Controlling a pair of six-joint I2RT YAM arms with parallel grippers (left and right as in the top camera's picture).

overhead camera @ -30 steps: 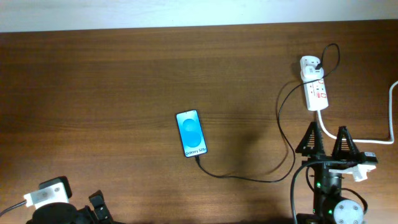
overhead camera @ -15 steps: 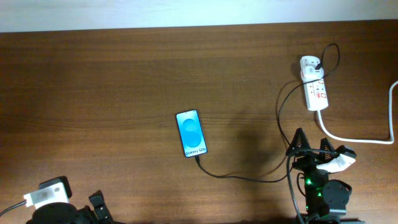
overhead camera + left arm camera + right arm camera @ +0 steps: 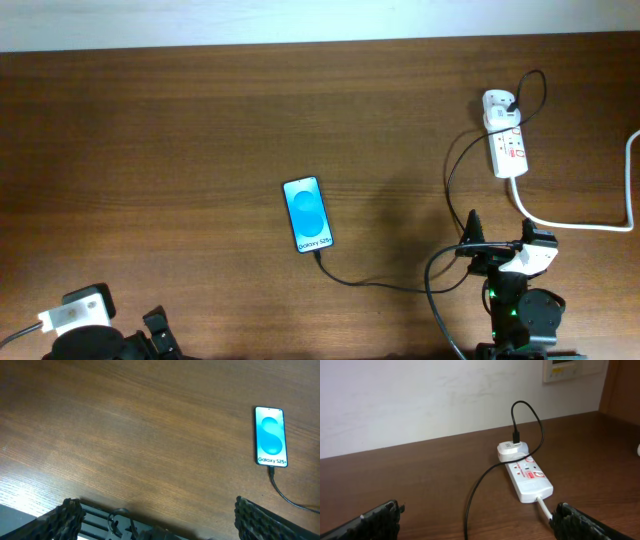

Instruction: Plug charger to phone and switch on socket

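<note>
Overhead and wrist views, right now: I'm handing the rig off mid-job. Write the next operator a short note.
Left gripper: open, empty, well away from the phone.
Right gripper: open, empty, facing the socket and not touching it.
Phone lies face up on the table, screen lit. The charger runs from the socket's far end to the phone's bottom end and looks plugged in.
Left to do: the socket switch. I cannot tell whether it is on, so check it. The right arm is nearer for pressing it.
</note>
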